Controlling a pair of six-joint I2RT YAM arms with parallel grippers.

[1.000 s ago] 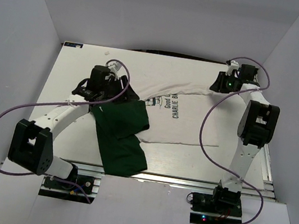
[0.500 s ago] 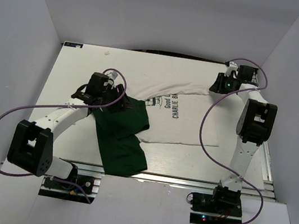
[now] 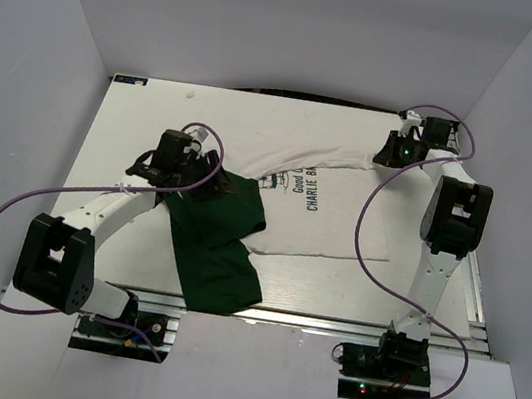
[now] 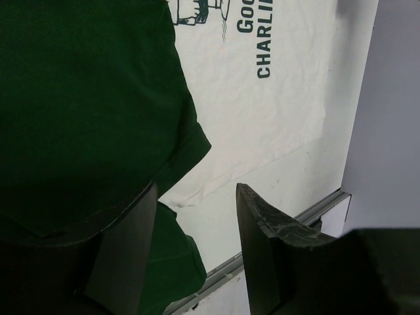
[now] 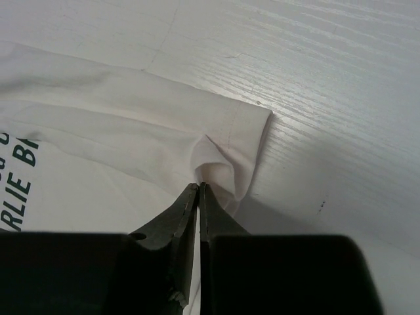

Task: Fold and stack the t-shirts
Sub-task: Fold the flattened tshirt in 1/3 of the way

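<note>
The t-shirt (image 3: 318,223) lies spread across the table, white body to the right, with green print (image 3: 310,188). Its dark green sleeve part (image 3: 223,248) is folded over at the left and reaches the near edge. My left gripper (image 3: 207,178) hovers over the upper end of the green cloth. In the left wrist view the left gripper (image 4: 197,220) is open, with green cloth (image 4: 85,98) below its left finger (image 4: 125,256) and nothing between the jaws. My right gripper (image 3: 386,156) is shut on the white hem corner (image 5: 223,154), pinched at its tips (image 5: 199,186).
The white table (image 3: 137,118) is walled by grey panels on three sides. A metal rail (image 3: 328,321) runs along the near edge and also shows in the left wrist view (image 4: 315,210). Purple cables loop from both arms.
My left gripper has moved a little toward the near left, over the green cloth. The right gripper has stayed at the hem corner.
</note>
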